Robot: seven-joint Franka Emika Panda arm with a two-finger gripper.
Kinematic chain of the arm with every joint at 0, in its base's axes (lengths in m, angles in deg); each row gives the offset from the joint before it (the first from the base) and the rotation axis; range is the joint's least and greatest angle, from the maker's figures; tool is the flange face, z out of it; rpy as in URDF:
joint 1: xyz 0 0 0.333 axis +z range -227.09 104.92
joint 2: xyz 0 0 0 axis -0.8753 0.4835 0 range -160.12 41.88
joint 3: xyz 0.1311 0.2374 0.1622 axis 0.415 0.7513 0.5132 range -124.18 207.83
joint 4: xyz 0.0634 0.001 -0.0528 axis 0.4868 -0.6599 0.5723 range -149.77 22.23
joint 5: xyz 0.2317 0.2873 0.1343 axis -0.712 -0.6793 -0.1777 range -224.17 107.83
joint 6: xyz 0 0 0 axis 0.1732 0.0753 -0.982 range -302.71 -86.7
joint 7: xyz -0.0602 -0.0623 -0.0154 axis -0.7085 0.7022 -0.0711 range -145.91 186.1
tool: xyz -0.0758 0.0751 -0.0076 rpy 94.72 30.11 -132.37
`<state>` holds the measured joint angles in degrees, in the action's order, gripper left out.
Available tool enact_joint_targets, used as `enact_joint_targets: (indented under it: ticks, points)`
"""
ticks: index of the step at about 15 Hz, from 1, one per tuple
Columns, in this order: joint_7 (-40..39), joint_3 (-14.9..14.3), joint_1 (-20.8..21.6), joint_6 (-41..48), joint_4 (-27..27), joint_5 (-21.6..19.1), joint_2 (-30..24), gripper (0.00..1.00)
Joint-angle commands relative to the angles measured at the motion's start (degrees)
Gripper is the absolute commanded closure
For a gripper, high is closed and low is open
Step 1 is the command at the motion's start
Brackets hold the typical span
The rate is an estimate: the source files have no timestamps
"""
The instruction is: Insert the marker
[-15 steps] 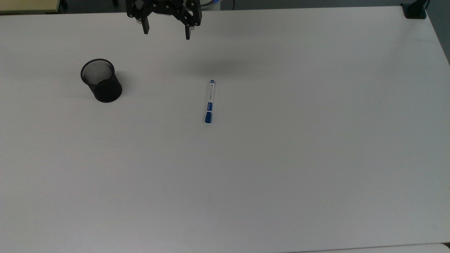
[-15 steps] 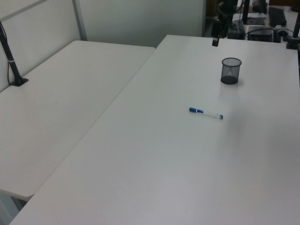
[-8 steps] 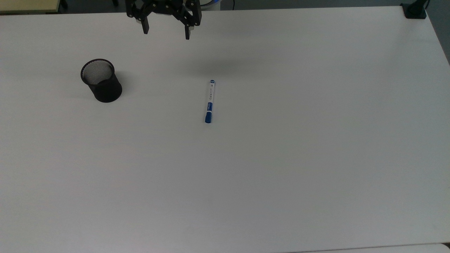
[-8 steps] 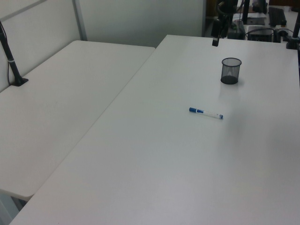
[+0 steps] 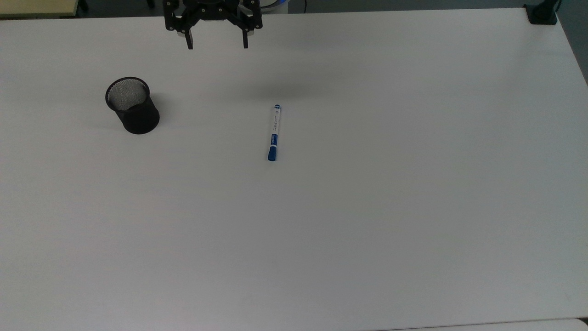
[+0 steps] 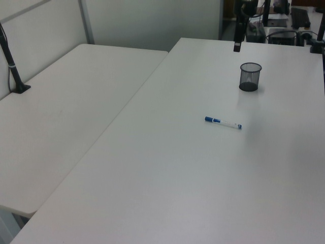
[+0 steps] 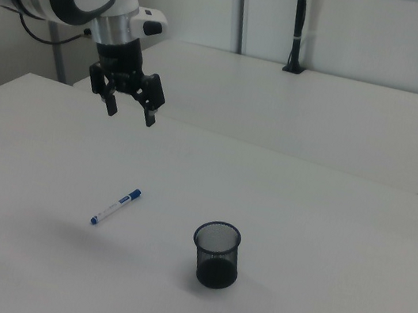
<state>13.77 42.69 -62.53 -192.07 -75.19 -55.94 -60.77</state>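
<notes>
The marker (image 5: 274, 133) lies flat on the white table (image 5: 367, 207), white with a blue cap toward the top view's bottom; it also shows as the marker (image 6: 223, 122) and the marker (image 7: 116, 206). A black mesh cup (image 5: 132, 105) stands upright to the top view's left of it, also seen as the cup (image 6: 250, 77) and the cup (image 7: 216, 254). My gripper (image 5: 217, 46) hangs open and empty high above the table's far edge, well apart from both; in the right view the gripper (image 7: 130, 112) is straight up from the marker.
A black clamp base (image 5: 542, 14) sits at the table's far right corner in the top view. A second white table (image 6: 61, 117) adjoins on the left view's left, with a black post (image 6: 12, 66) on it.
The gripper has turned slightly about its vertical axis, so its fingertips now sit level in the top view. Marker and cup have not moved.
</notes>
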Motion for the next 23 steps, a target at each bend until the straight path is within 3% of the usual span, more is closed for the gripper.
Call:
enact_joint_targets:
  ticks: [1,5,9,15,18,23]
  points:
    - [-2.2,0.0,1.0,1.4,-0.4,0.2,1.3,0.0]
    - [-2.2,0.1,2.1,-0.1,-0.4,0.2,4.3,0.0]
    - [-1.4,0.1,3.6,-7.1,-0.3,0.1,8.5,0.0]
    - [9.6,0.1,7.2,-17.8,-0.3,2.9,15.6,0.0]
    - [10.7,0.1,7.5,-21.2,-0.5,3.0,18.2,0.0]
    - [14.1,1.3,7.4,-23.3,-1.7,3.1,21.2,0.21]
